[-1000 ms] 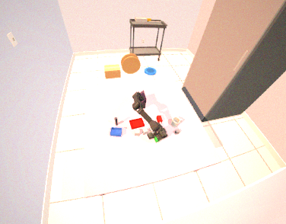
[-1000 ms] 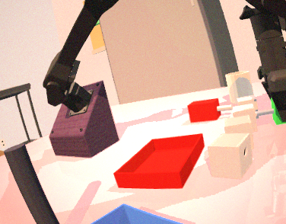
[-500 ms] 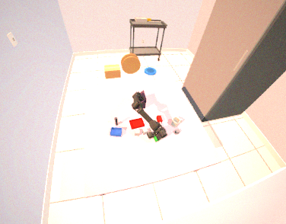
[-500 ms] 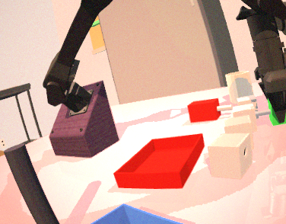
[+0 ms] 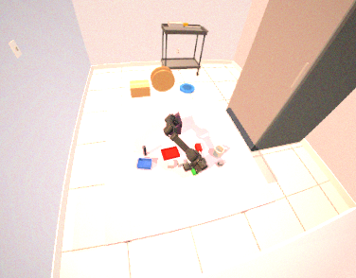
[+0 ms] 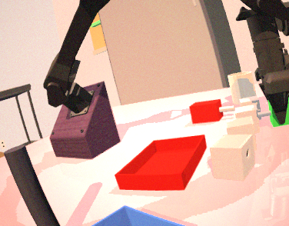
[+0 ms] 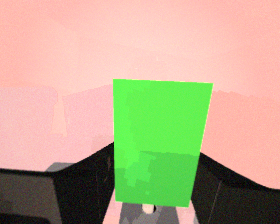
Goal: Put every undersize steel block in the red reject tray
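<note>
Pale tiles surround the work from the top, the green GO gauge (image 5: pixel 194 172) (image 6: pixel 287 111) (image 7: pixel 158 135) to the right of the red reject tray (image 5: pixel 170 153) (image 6: pixel 163 161); exterior, its pin points at the blocks; wrist, the half-open tool (image 5: pixel 193 169) (image 6: pixel 280 121) (image 7: pixel 151 143) grips its handle: align squarely, push gently

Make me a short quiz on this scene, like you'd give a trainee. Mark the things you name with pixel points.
1. What colour is the gauge (image 5: pixel 194 172) (image 6: pixel 287 111) (image 7: pixel 158 135) held in the gripper (image 5: pixel 193 169) (image 6: pixel 280 120) (image 7: pixel 151 143)?
2. True or false: a block is lying in the red tray (image 5: pixel 170 153) (image 6: pixel 163 181).
3. Which is nearer the red tray: (a) the blue tray (image 5: pixel 144 164) (image 6: pixel 126 217) or (b) the blue ring-shaped dish (image 5: pixel 186 88) by the shelf cart (image 5: pixel 184 31) (image 6: pixel 11 92)?

Key: 1. green; 2. false; 3. a
</note>
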`<move>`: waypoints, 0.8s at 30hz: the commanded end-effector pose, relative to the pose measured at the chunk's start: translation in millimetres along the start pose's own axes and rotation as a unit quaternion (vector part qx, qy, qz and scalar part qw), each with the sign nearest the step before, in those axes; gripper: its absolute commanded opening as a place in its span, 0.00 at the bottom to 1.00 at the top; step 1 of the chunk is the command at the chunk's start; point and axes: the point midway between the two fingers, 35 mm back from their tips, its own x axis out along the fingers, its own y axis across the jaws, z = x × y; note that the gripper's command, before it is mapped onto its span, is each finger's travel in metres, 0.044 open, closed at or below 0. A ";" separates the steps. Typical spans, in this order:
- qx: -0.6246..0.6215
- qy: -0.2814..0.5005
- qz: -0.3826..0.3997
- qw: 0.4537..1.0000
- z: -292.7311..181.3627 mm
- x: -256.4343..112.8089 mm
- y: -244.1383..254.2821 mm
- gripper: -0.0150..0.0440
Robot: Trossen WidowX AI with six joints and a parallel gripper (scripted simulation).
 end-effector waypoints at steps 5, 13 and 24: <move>0.003 -0.005 -0.001 1.000 -3.2 -3.7 -0.6 0.25; 0.003 -0.005 -0.001 1.000 -5.9 -3.9 -0.8 0.25; 0.002 -0.004 -0.001 1.000 -2.8 -1.6 -0.7 0.25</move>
